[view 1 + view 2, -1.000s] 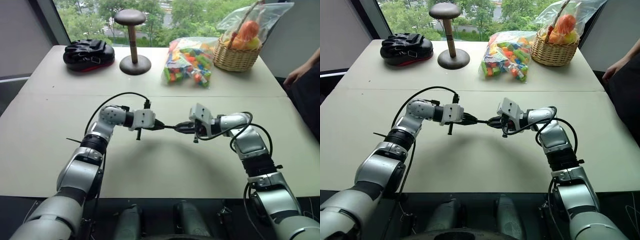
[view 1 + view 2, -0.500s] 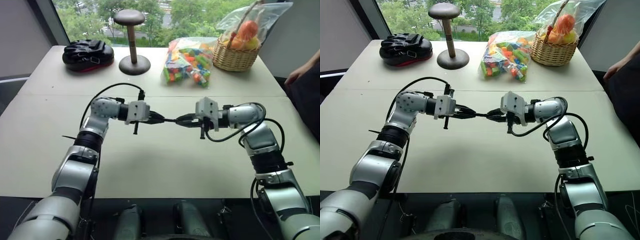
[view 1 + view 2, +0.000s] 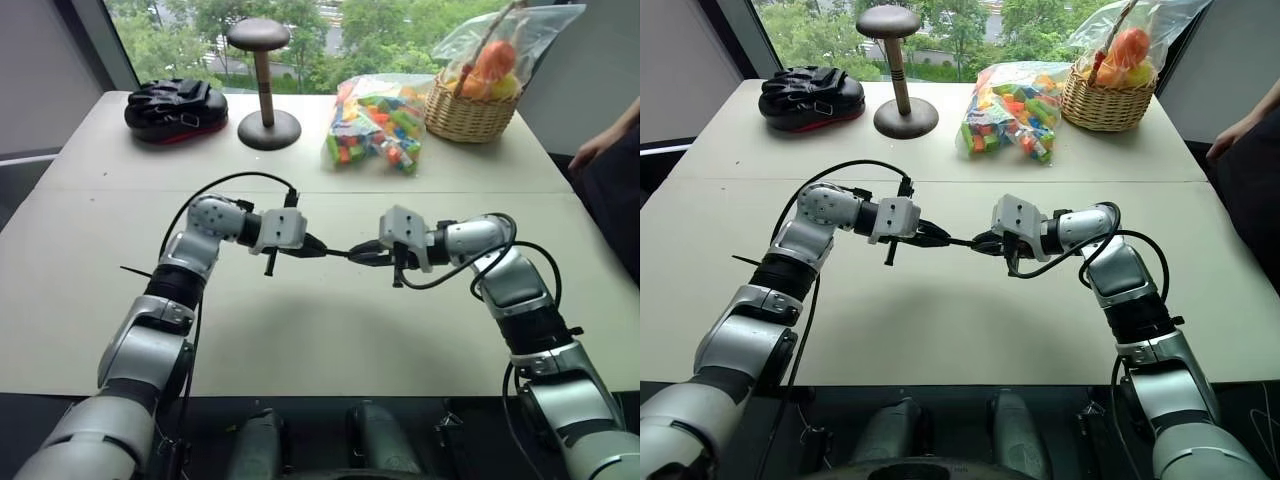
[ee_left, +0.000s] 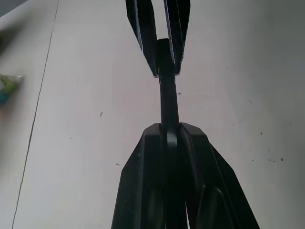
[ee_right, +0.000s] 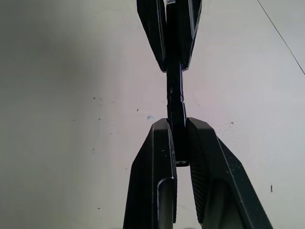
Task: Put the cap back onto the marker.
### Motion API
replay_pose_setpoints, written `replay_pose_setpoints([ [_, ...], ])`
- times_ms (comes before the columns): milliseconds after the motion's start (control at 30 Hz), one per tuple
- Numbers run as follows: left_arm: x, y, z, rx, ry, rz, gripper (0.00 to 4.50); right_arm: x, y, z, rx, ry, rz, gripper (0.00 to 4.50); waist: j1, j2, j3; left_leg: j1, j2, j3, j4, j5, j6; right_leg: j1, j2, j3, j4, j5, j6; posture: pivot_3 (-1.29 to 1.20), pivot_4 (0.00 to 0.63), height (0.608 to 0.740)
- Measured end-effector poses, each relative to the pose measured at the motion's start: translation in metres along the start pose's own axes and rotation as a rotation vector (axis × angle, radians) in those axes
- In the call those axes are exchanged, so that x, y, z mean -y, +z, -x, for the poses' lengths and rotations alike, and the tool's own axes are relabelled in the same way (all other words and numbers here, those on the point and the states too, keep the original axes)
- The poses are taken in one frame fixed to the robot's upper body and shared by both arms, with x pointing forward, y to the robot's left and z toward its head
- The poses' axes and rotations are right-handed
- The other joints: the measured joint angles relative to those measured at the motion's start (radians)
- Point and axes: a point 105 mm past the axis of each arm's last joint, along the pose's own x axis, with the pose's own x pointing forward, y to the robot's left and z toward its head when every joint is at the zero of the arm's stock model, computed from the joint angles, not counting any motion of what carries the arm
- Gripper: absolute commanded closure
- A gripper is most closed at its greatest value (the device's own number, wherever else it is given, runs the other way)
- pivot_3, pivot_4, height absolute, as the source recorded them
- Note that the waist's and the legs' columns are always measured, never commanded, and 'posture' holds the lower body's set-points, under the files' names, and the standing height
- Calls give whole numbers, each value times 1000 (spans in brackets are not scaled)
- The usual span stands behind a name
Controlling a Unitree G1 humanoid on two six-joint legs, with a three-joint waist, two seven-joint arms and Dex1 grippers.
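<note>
Gripping from opposite sides, the left gripper and the right gripper meet tip to tip at the centre of the frame, above the counter. The left jaws are clenched on the marker, which runs straight out from between them as a thin black stick. The right jaws are clenched on the cap, a short dark piece. In the left wrist view the far end of the marker sits right between the opposite fingertips, so cap and marker look touching or already partly mated; I cannot tell how far the cap is seated.

Judging from this, the step in hand is the final push. Doing it well means keeping both pieces on one straight line and pressing them together along that line, with no sideways bend, until the cap stops. Neither grip should loosen until the cap is seated, or the small piece could slip and drop.

Around the jaws the counter is bare and pale, giving open room below and on both sides of the centre. A seam crosses the counter just above the jaws in the frame. Well apart, along the upper edge, stand a black padded mitt at upper left, a brown wooden stand, a bag of coloured blocks and a wicker basket at upper right. A person's hand rests at the right edge.
</note>
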Motion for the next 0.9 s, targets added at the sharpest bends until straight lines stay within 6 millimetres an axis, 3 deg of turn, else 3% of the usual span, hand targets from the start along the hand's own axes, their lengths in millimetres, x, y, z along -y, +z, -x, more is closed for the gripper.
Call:
replay_pose_setpoints([
  [900,-3,2,5,51,40,64,4500,3,10,-1,29,-36,128,4479,0,0,0,0,0,0,0,0,0,0,0,0,0,0,0,0,150,740],
])
